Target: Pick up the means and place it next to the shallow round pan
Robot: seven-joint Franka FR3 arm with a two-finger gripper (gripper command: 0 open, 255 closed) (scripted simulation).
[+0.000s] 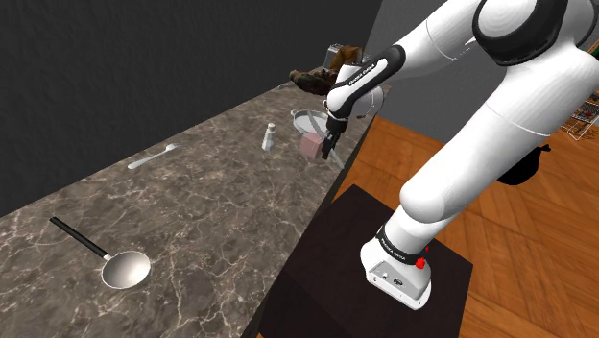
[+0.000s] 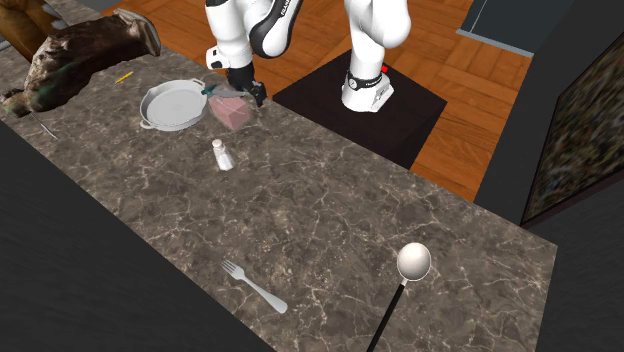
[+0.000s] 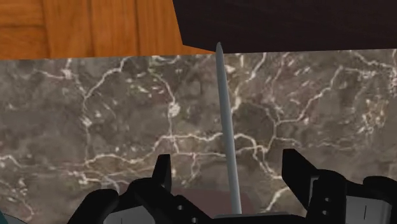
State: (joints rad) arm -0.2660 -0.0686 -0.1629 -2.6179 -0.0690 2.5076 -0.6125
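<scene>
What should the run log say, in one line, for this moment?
claw: open, no grip seen | pink block: on marble counter, beside shallow round pan, close to claw | lift: not yet done

Just beside the pan (image 2: pixel 170 105) a pink block (image 2: pixel 230 112) bars passage, a shaker (image 2: pixel 222 155) stands near; farther from the pan, open counter (image 2: pixel 330 205)

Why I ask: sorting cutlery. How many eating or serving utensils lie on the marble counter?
2. A silver fork lies near the dark wall; a black-handled silver ladle lies farthest from the round grey pan. More may hide behind the white arm.
</scene>
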